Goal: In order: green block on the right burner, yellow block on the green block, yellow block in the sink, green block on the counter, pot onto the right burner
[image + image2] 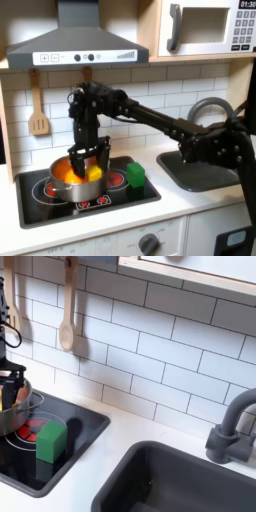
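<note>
Start at the first exterior view's left: your pot (pixel 77 178) sits on the near-left burner of the cooktop (pixel 120 200), and the gripper (pixel 88 160) is lowered right over its mouth, fingers spread to either side of something yellow-orange inside. I read part of that as the yellow block (pixel 92 173), but the pot also seems to hold a rounder orange piece, and I cannot tell the two apart cleanly, nor whether the fingers touch either one yet.

Just right of the pot, the green block (pixel 135 175) already rests on the right burner, so the first step looks done and you are on the second: taking the yellow block out.

In the second exterior view the green block (pixel 51 442) stands upright beside the pot's rim (pixel 22 416), close to it.

Next you need to close on the yellow block alone, lift straight up past the rim, then shift right and set it squarely on that small green top.

The sink (pixel 200 170) lies further right, untouched.
</note>
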Motion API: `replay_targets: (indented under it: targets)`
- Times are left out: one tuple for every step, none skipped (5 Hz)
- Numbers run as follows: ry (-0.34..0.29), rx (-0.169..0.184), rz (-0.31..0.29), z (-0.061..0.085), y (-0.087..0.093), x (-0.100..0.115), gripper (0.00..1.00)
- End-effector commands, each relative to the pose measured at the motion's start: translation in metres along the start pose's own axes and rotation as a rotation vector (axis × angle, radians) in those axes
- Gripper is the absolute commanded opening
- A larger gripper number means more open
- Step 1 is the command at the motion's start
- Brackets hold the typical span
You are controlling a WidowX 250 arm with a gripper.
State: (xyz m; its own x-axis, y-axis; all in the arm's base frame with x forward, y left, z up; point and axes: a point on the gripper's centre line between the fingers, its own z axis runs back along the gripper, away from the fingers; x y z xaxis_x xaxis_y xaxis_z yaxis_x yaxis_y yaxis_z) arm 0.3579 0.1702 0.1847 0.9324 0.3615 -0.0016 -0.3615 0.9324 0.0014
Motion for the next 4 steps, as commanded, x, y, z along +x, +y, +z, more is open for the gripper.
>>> replay_targets:
  targets:
    - [-0.026, -0.035, -0.082, 0.005, -0.004, 0.012, 1.00]
    - [-0.018, -0.044, -0.148, -0.002, -0.009, 0.017, 1.00]
    - [-0.019, -0.039, -0.204, -0.008, -0.003, 0.024, 1.00]
    - [-0.009, -0.044, -0.209, -0.011, 0.001, 0.026, 1.00]
